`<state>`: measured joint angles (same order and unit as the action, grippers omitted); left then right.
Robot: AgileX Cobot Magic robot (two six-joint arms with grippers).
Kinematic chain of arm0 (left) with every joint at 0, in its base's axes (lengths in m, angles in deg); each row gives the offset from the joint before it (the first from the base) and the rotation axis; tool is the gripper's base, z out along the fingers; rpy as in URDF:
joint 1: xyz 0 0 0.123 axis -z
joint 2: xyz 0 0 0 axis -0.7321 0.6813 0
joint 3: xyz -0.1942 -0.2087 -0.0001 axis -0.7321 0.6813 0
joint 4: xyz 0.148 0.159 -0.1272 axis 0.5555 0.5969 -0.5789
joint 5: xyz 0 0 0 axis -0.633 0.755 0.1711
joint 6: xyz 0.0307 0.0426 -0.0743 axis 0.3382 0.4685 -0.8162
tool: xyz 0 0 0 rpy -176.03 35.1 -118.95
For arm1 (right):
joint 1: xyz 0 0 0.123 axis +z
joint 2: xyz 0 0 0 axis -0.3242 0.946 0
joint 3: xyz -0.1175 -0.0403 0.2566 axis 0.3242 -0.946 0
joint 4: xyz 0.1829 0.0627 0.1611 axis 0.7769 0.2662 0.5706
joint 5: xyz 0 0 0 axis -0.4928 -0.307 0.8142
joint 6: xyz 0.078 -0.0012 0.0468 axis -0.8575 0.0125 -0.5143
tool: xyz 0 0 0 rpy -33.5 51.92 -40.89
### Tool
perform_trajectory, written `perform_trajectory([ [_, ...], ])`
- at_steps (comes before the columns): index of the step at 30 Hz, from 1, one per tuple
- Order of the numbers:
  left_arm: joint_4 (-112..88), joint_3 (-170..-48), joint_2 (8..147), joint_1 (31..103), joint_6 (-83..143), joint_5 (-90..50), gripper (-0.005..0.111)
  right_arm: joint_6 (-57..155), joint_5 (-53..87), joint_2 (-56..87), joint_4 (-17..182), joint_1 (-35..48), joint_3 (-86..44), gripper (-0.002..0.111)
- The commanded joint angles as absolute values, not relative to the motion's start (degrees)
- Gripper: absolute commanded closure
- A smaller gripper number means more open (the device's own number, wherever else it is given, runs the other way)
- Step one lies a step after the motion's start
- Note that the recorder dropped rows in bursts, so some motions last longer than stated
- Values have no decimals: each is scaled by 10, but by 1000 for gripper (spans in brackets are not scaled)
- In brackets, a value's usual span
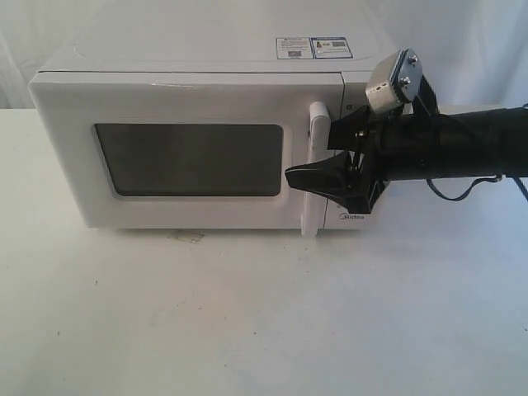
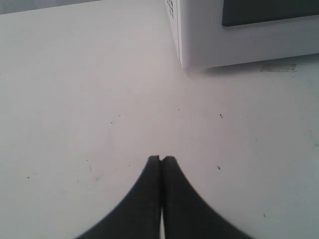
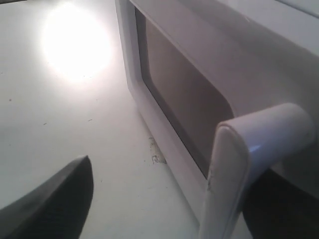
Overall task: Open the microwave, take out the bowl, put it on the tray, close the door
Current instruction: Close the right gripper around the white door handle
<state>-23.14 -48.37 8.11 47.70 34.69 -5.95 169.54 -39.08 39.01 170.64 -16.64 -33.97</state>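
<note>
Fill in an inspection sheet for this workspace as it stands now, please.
Surface: white table, with a small smudge in front of the microwave.
Job's things: microwave upright, door shut; bowl and tray not seen.
Clutter: nothing seen.
Pincers: right pincer open, straddling the door handle; left pincer shut, empty, above the table.
Cables: one dark cable hanging under the right arm.
Surroundings: pale backdrop.

Midea logo (image 1: 353, 218) on microwave (image 1: 190, 99), stickers (image 1: 313, 47) illegible
</note>
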Motion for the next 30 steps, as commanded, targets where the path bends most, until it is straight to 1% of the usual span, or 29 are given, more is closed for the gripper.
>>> perform_trajectory([
  [1, -238, -482, 78, 478, 348, -58, 107, 1704, -511, 401, 1568, -154, -353, 108],
  [3, -238, -482, 78, 478, 348, -58, 107, 1697, -470, 401, 1574, -155, -353, 108],
  [9, -238, -482, 78, 478, 348, -58, 107, 1664, -279, 401, 1614, -155, -353, 108],
  [12, -238, -482, 78, 478, 348, -58, 107, 1664, -217, 401, 1654, -155, -353, 108],
  [17, -238, -482, 78, 478, 348, -58, 107, 1692, -207, 401, 1691, -155, -353, 108],
  [26, -238, -482, 78, 478, 348, -58, 107, 1705, -202, 401, 1821, -155, -353, 108],
  [28, -238, -482, 78, 478, 348, -58, 107, 1705, -202, 401, 1824, -155, -349, 104],
  [30, -238, -482, 78, 478, 348, -58, 107, 1705, -208, 401, 1824, -155, -341, 96],
])
